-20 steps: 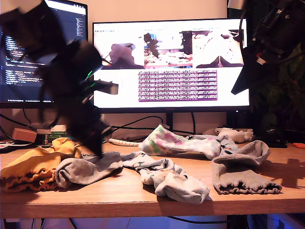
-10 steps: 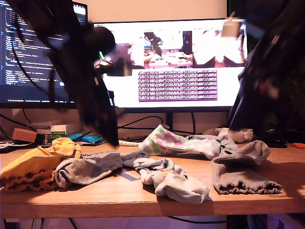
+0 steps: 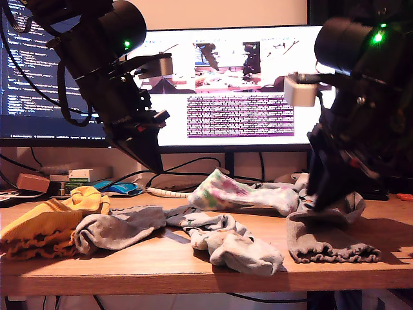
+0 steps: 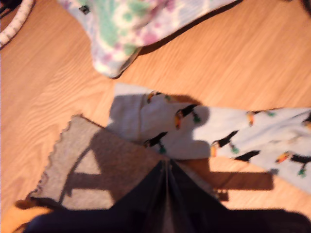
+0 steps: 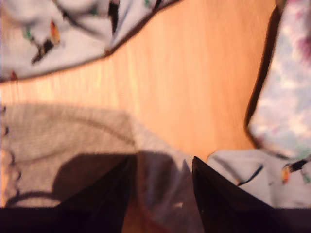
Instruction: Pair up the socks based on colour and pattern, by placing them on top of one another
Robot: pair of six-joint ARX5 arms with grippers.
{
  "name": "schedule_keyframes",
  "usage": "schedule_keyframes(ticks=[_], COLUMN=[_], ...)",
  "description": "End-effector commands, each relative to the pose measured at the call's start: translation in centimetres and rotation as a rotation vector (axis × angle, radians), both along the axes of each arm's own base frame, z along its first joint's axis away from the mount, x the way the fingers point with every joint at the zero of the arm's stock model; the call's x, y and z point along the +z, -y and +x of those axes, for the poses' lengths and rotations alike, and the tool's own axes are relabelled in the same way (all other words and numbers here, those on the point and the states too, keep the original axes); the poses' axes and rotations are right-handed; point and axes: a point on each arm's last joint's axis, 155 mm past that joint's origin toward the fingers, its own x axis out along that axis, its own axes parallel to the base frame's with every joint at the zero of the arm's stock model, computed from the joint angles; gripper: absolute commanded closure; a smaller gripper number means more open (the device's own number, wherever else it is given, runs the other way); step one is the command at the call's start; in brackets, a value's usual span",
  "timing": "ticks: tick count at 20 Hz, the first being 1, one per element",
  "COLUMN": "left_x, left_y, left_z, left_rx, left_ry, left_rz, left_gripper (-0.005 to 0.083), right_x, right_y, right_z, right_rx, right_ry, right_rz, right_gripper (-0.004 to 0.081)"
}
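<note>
So our second gripper (image 5: 163,182) hangs with fingers spread over the frilly-cuffed plain grey sock (image 3: 329,236) at the exterior view's right; first gripper (image 4: 165,177) pinched empty. We'd grab mid-fabric, not the frill.

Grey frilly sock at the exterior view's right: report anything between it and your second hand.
Nothing visible. My second hand stands open directly at the grey sock, its fabric between the jaws; the tie-dye sock lies aside.

Wooden desk (image 3: 161,265), two lit monitors (image 3: 239,84) behind, pale wall (image 3: 219,11), dark cables (image 3: 187,166), warm light
</note>
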Motion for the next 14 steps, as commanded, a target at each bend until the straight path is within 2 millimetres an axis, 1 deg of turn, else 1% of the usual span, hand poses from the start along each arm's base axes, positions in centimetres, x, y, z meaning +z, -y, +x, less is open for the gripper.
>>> schedule_keyframes(ticks=[1,3,5,6,7,8,10,12,14], left_x=[-0.7,-0.6,-0.6,-0.6,-0.6,-0.7,-0.7,-0.7,-0.4], left_y=[0.1,0.3,0.3,0.3,0.3,0.4,0.8,1.4,2.5], left_z=[-0.4,-0.5,-0.5,-0.5,-0.6,-0.6,-1.1,-1.9,-2.8], left_rx=[-0.005,-0.01,-0.011,-0.011,-0.011,-0.012,-0.01,-0.014,-0.048], left_ry=[-0.019,-0.023,-0.025,-0.025,-0.026,-0.031,-0.061,-0.109,-0.148], left_rz=[-0.001,-0.008,-0.01,-0.01,-0.012,-0.016,-0.045,-0.088,-0.146], left_gripper=[0.0785,0.0785,0.0785,0.0785,0.0785,0.0784,0.0771,0.0695,0.0623], right_x=[-1.8,-1.9,-2.0,-2.1,-2.0,-1.7,-1.1,-0.2,1.2], right_y=[0.2,0.1,0.1,0.1,-0.1,-0.3,-0.6,-1.1,-1.7], right_z=[-0.7,-0.5,-0.2,0.1,0.5,1.0,1.8,2.3,2.8], right_rx=[0.006,0.006,0.002,0.004,0.005,0.005,-0.003,-0.015,-0.036], right_ry=[-0.049,-0.045,-0.038,-0.028,-0.01,0.009,0.043,0.057,0.076], right_rz=[-0.022,-0.021,-0.018,-0.015,-0.009,-0.002,0.015,0.032,0.057], right_gripper=[0.0419,0.0428,0.048,0.0533,0.0644,0.0776,0.0783,0.0783,0.0783])
